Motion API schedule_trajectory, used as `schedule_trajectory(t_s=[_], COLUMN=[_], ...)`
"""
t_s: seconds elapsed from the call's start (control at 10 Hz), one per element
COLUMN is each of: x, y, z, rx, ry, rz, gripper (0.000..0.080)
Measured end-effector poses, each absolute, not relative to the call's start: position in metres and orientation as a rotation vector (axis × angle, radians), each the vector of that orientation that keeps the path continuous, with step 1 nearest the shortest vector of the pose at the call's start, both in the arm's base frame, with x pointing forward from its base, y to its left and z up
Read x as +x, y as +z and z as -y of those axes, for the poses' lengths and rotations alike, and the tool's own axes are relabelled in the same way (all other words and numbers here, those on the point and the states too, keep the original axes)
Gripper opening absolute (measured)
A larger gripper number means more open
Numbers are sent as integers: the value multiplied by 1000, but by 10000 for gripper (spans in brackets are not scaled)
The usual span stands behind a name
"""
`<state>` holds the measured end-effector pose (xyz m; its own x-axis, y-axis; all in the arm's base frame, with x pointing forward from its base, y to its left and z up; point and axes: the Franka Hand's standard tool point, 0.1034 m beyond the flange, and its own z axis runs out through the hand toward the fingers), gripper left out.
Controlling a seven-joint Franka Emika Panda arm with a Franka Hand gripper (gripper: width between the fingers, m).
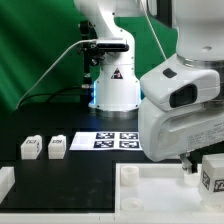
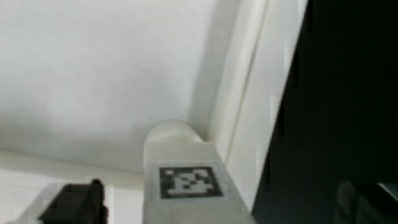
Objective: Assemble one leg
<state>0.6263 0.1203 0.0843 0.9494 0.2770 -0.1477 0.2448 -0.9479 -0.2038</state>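
A black-and-white tag [image 2: 185,181] marks the leg [image 2: 178,145] between the tool's [image 2: 217,203] spread fingers [image 2: 75,203]

Exterior: you face the arm base [image 1: 112,85] across the table [image 1: 60,185], low and near.
Wrist: you sit very close on the leg [image 2: 183,165].
Shared: leg and tray [image 1: 128,172].

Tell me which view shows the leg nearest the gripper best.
The wrist view: the leg shows large, its whole tag facing the camera. The exterior view catches the leg small at its right edge, beside the gripper.
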Motion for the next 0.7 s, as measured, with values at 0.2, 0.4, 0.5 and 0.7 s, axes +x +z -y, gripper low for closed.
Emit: schedule_trajectory(t_s=[0.2, 0.4, 0.5, 0.7], x=[626, 626, 626, 626], y=[84, 84, 84, 84], z=[-120, -120, -120, -120], rx=[-2919, -2919, -2919, -2922], ry=[263, 264, 264, 266], rz=[394, 394, 394, 372], gripper=[603, 426, 314, 314])
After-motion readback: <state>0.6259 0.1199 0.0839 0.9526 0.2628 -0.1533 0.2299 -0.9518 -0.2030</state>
